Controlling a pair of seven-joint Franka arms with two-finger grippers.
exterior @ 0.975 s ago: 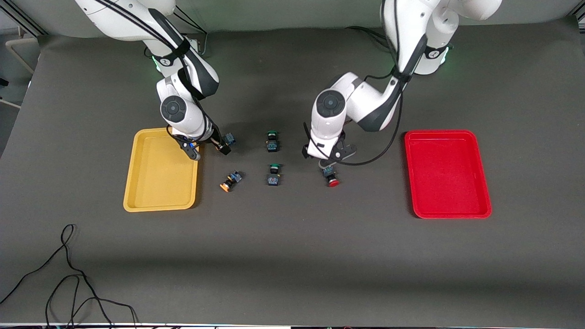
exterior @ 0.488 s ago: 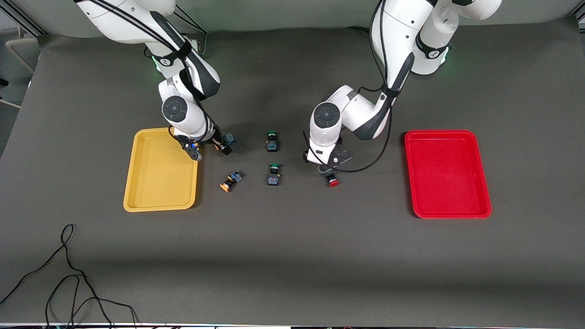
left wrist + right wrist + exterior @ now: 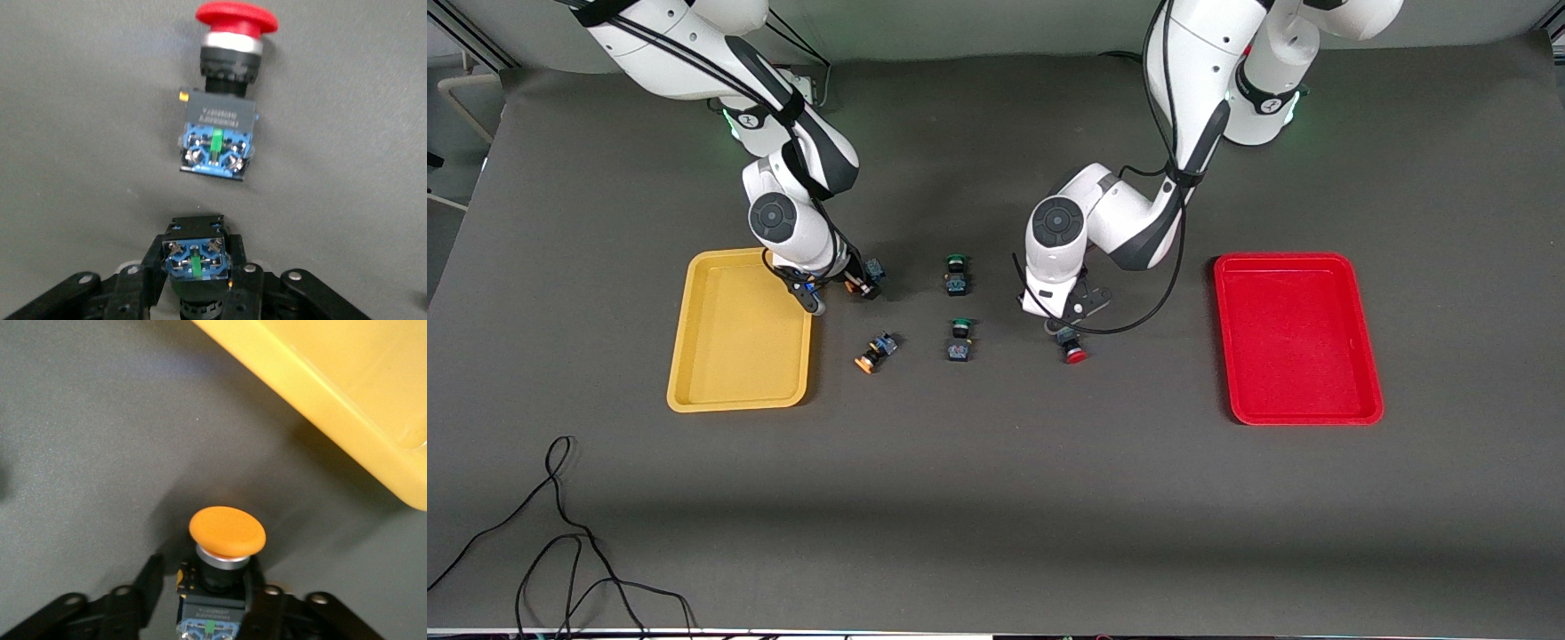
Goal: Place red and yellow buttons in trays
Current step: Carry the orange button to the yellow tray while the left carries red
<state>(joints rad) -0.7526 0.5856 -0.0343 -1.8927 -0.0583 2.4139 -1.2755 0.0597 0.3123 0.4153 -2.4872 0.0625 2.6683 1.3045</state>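
Note:
My right gripper (image 3: 840,293) is low on the mat beside the yellow tray (image 3: 738,391). It is open with a finger on each side of an orange-yellow button (image 3: 861,280). In the right wrist view the orange-yellow button (image 3: 227,533) sits between the fingers, with a gap on one side, near the yellow tray (image 3: 347,387). My left gripper (image 3: 1060,322) is shut on a button (image 3: 197,257) whose cap is hidden. A red button (image 3: 1074,348) lies just in front of it and shows in the left wrist view (image 3: 223,87). A second orange-yellow button (image 3: 874,349) lies on the mat. The red tray (image 3: 1298,338) holds nothing.
Two green-capped switches (image 3: 957,274) (image 3: 960,340) lie mid-table between the arms. A black cable (image 3: 560,533) loops on the mat near the front edge at the right arm's end. The yellow tray holds nothing.
Both hands have shifted a little. The left hand has come lower over its button beside the red one. The right hand edged toward the orange-yellow button. The loose buttons have not moved.

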